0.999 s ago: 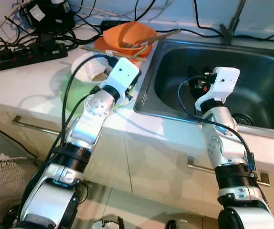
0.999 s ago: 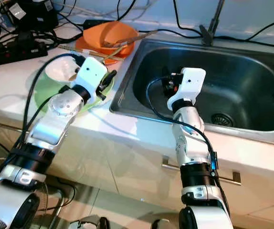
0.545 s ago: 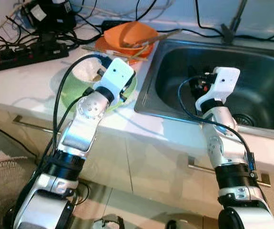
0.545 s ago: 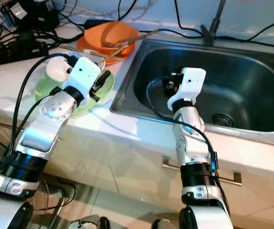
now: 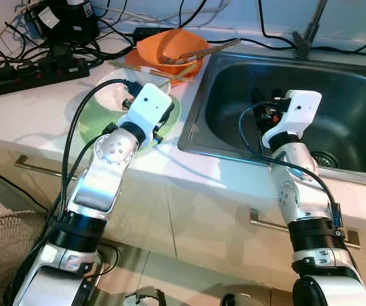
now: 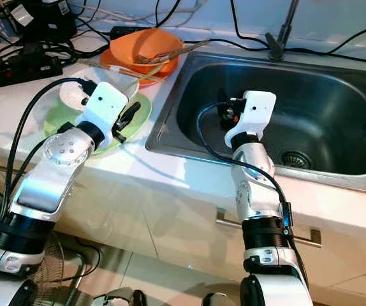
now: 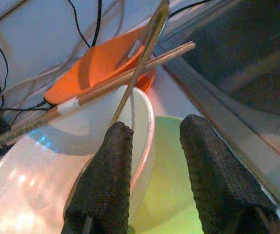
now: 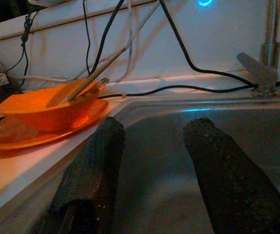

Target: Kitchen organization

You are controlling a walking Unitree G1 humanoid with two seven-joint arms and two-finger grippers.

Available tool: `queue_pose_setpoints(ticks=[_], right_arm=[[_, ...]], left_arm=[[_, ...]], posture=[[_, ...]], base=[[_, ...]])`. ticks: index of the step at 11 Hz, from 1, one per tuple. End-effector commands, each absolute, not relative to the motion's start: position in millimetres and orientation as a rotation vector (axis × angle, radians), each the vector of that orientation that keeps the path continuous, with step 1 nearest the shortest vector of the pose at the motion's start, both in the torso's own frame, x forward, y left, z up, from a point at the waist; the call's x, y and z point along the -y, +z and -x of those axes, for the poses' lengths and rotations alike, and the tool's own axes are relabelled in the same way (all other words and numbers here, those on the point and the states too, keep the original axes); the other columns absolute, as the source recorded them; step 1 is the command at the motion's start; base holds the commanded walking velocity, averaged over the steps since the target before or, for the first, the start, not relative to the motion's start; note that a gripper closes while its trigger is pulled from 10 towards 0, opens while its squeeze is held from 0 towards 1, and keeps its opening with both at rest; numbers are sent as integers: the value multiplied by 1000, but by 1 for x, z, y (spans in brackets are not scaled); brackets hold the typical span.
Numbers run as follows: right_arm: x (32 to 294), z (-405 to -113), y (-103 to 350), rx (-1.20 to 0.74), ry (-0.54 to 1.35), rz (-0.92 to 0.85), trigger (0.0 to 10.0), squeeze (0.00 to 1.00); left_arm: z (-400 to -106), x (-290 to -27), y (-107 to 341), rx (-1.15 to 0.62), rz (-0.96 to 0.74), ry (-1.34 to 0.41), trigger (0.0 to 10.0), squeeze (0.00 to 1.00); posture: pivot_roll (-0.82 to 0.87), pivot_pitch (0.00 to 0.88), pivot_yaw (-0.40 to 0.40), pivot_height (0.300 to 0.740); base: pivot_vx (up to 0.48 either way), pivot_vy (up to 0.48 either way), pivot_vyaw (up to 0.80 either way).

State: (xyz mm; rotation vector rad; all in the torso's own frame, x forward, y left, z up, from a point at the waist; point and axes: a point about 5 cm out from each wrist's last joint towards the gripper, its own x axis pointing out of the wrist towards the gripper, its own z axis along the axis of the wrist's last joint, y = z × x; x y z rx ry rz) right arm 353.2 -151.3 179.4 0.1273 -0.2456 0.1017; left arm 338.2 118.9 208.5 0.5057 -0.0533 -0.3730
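A white bowl (image 5: pixel 111 95) sits on a green plate (image 5: pixel 92 120) on the counter, left of the sink (image 5: pixel 336 83). My left gripper (image 6: pixel 131 113) hovers low over the plate, open, its fingers (image 7: pixel 111 161) right beside the bowl's rim (image 7: pixel 147 122) and holding nothing. Behind it an orange bowl (image 5: pixel 173 46) rests on an orange plate (image 8: pixel 28 137), with a fork (image 7: pixel 150 41) and chopsticks (image 7: pixel 130 74) lying across. My right gripper (image 6: pixel 224 113) hangs open above the sink basin, empty.
A power strip (image 5: pixel 39 71), a black adapter and tangled cables (image 5: pixel 68 19) crowd the counter's back left. The faucet base (image 8: pixel 269 44) stands behind the sink, whose drain (image 5: pixel 326 158) lies at the right. Cabinet handles (image 5: pixel 43 167) run below the counter edge. A fan (image 5: pixel 4 248) stands on the floor.
My left gripper has drawn back to the left, away from the sink edge, along the green plate beside the white bowl. The right arm has not moved.
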Motion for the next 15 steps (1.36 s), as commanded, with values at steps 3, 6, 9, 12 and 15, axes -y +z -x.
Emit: queue_pose_setpoints(ticks=[3, 6, 9, 12, 15], right_arm=[[149, -356, 185, 259, 110, -133, 10000, 0], [152, -358, 189, 269, 102, -133, 10000, 0], [154, -361, 194, 281, 96, -132, 10000, 0], [157, -361, 192, 278, 86, -136, 10000, 0], [156, -361, 191, 277, 84, -141, 10000, 0]], left_arm=[[-333, -133, 200, -21, -518, -361, 10000, 0], [-331, -145, 211, -8, -546, -316, 10000, 0], [-333, -148, 230, 56, -544, -278, 10000, 0], [-330, -139, 260, 248, -533, -292, 10000, 0], [-326, -120, 256, 271, -508, -384, 10000, 0]], posture=[[130, 65, 59, 740], [137, 72, 56, 740], [143, 77, 49, 740], [141, 82, 51, 740], [137, 82, 51, 740]], base=[[0, 0, 0], [0, 0, 0], [0, 0, 0], [0, 0, 0], [0, 0, 0]])
